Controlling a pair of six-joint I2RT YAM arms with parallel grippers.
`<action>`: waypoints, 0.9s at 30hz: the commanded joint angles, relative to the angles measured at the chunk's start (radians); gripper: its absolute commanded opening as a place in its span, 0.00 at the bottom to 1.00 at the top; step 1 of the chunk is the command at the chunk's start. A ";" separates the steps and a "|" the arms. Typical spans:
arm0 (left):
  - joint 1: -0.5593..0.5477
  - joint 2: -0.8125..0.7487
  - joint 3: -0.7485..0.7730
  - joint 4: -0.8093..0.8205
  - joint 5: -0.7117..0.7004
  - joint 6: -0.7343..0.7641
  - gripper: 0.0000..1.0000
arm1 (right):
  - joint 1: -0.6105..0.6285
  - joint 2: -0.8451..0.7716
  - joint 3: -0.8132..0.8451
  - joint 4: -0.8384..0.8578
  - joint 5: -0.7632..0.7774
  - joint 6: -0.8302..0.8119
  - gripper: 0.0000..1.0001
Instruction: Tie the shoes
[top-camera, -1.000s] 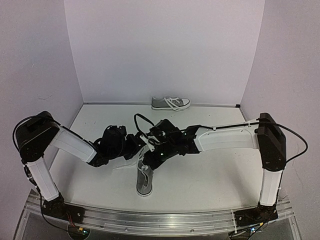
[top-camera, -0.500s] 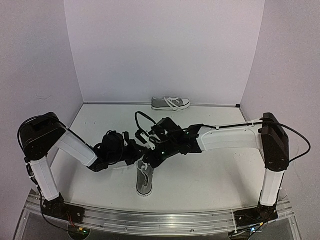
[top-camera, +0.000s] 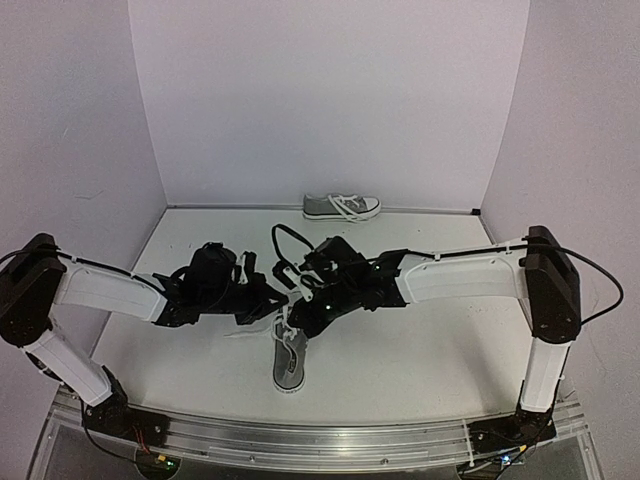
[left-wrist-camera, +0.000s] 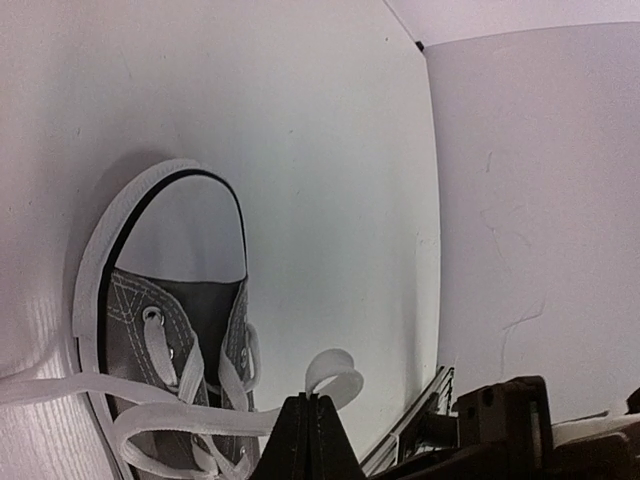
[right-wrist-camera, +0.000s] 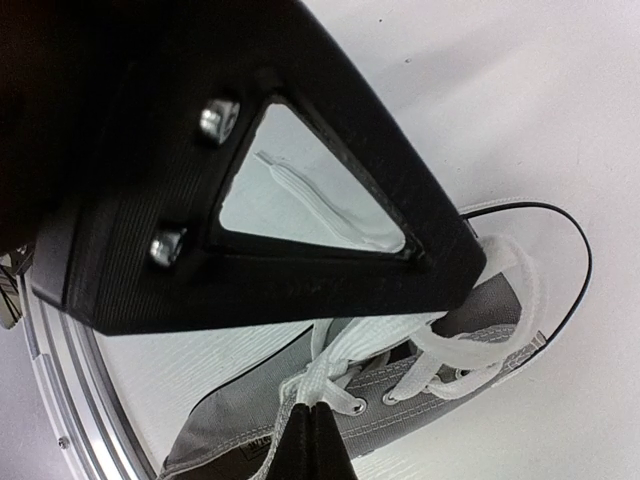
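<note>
A grey canvas sneaker (top-camera: 288, 362) with white laces lies in the middle of the table, toe away from me; it also shows in the left wrist view (left-wrist-camera: 170, 340) and the right wrist view (right-wrist-camera: 300, 420). My left gripper (top-camera: 277, 300) is shut on a loop of white lace (left-wrist-camera: 335, 375) just above the shoe's opening. My right gripper (top-camera: 297, 322) is shut on another strand of white lace (right-wrist-camera: 350, 365) over the eyelets. The two grippers meet over the shoe. The second sneaker (top-camera: 342, 207) stands on its sole at the back wall.
The left gripper's black finger (right-wrist-camera: 250, 200) fills the top of the right wrist view. A thin black cable (top-camera: 283, 240) loops above the right gripper. An aluminium rail (top-camera: 300, 435) runs along the near edge. White walls close the left, back and right sides.
My left arm has stretched out flatter and its gripper has stayed near the right gripper, holding its lace loop. The right gripper has stayed over the shoe.
</note>
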 joint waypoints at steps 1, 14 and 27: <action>-0.004 0.002 0.043 -0.166 0.078 0.058 0.00 | 0.006 -0.050 -0.004 0.029 0.012 -0.016 0.00; -0.007 0.061 0.068 -0.157 0.108 0.102 0.00 | 0.006 -0.052 -0.018 0.051 -0.039 -0.032 0.00; -0.015 0.050 0.093 -0.207 0.095 0.156 0.00 | 0.006 -0.041 -0.018 0.064 -0.023 -0.020 0.00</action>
